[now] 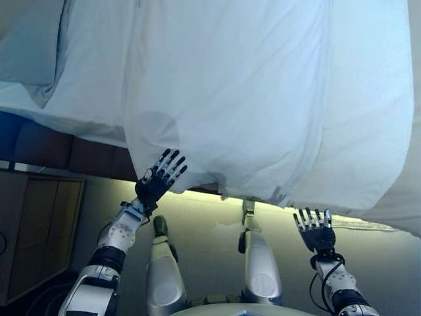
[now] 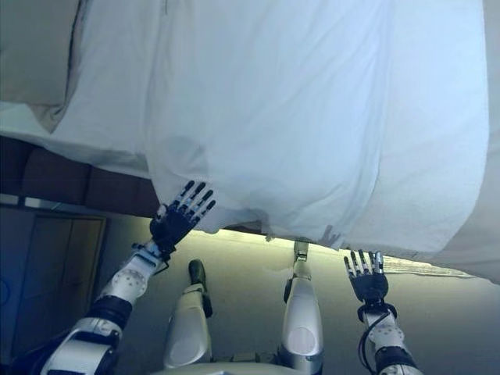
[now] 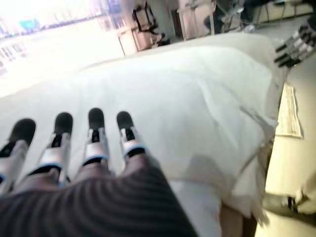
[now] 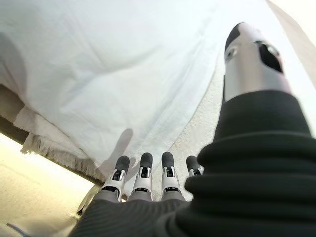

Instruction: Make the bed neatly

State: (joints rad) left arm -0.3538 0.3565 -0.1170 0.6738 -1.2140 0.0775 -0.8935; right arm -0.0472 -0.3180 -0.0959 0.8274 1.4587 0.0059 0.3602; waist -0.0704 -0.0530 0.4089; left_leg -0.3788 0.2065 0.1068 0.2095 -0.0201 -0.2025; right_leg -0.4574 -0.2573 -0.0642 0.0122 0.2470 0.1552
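A white duvet (image 1: 250, 99) covers the bed and hangs over its near edge, with a fold running down its middle. My left hand (image 1: 158, 179) is open, fingers straight, at the hanging near-left corner of the duvet, right at its hem. In the left wrist view my fingers (image 3: 94, 143) point over the duvet top (image 3: 187, 108). My right hand (image 1: 316, 230) is open, fingers spread, just below the duvet's hanging near edge and apart from it. The right wrist view shows its fingers (image 4: 143, 180) in front of the white cloth (image 4: 113, 74). A pillow (image 1: 29, 39) lies at the far left.
A dark bed base (image 1: 59, 148) shows under the duvet at the left. A wooden cabinet (image 1: 39, 224) stands on the floor at the left. A pale mat (image 1: 368, 226) lies on the floor by the bed's near right edge.
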